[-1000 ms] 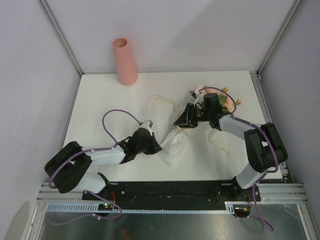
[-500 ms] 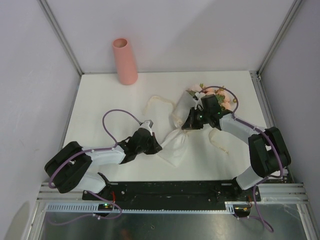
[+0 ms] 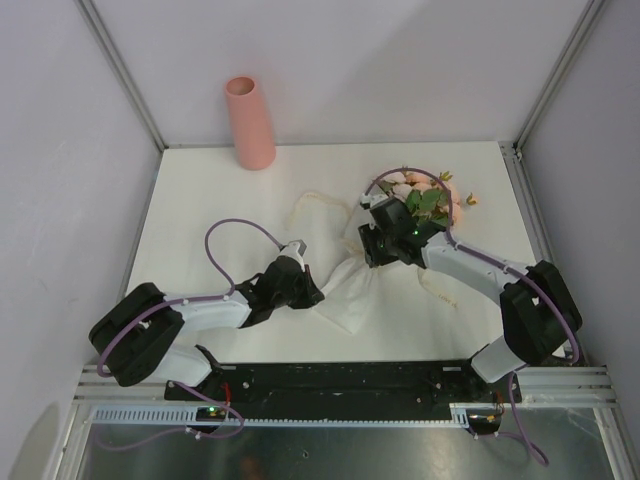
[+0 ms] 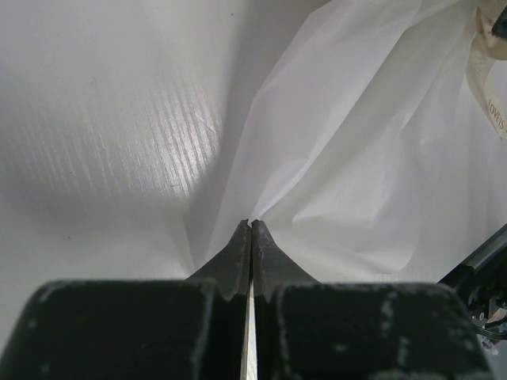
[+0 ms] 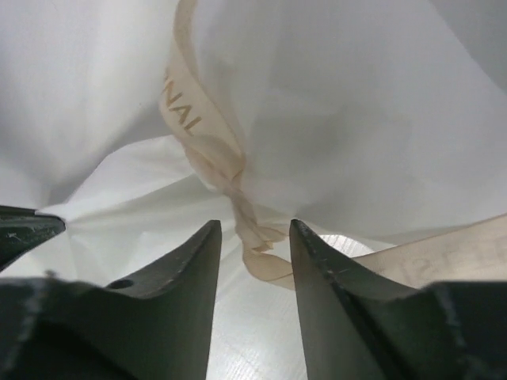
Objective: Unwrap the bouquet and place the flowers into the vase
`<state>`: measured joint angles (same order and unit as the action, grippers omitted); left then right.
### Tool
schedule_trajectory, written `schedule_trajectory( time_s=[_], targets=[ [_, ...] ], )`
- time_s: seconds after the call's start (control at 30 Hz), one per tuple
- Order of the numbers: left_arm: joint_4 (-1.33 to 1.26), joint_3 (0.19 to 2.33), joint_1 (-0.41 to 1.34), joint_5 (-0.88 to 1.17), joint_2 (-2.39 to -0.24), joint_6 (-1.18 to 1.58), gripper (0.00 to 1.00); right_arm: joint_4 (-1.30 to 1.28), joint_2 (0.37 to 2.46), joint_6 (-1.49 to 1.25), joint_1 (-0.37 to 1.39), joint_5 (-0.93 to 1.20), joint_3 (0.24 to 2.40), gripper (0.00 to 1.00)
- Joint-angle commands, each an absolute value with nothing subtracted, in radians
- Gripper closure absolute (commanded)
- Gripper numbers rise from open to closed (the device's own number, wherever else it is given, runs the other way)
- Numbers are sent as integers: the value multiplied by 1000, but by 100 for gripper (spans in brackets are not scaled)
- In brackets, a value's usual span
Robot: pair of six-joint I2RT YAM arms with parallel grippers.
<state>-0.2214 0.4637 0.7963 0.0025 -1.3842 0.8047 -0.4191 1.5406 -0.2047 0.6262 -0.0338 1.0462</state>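
The bouquet lies on the table, its pale pink flowers [image 3: 428, 197] with green leaves at the back right and its white paper cone [image 3: 347, 297] spreading toward the front. My left gripper [image 3: 316, 296] is shut on an edge of that paper [image 4: 372, 158], a thin white sliver showing between its fingers [image 4: 238, 253]. My right gripper [image 3: 368, 252] stands open at the cone's neck, and the cream ribbon [image 5: 182, 107] knot hangs between its fingertips [image 5: 253, 228] without being pinched. The salmon-pink vase [image 3: 249, 122] stands upright at the back left, far from both grippers.
Loose cream ribbon loops [image 3: 437, 285] lie on the white table [image 3: 200, 200], one left of the cone [image 3: 315, 207] and one near the right arm. Metal frame posts and grey walls close in the back and sides.
The right wrist has shifted slightly right and lower toward the cone's neck, uncovering more of the flowers. Its jaws closed briefly and stand open again. The left arm has not moved.
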Motion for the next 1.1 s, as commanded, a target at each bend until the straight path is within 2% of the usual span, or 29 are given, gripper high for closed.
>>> schedule_trajectory(
  time_s=[0.0,0.17,0.47,0.63,0.8,1.07],
  targets=[
    [-225,462,806,-27,-1368,812,100,-380,1531,-106,702,-127,1083,51],
    [-225,454,808,-28,-1361,812,100,-319,1567,-58,759,-215,1083,48],
    [-225,455,808,-28,-1361,811,100,-284,1672,34,829,-517,1086,53],
    [-225,455,808,-28,-1365,809,100,-221,1700,87,902,-769,1084,65],
    [-225,453,808,-28,-1367,811,100,-21,1731,240,978,-1016,1063,69],
    [-225,447,808,-26,-1366,814,100,301,1817,495,984,-1152,1038,68]
  ],
)
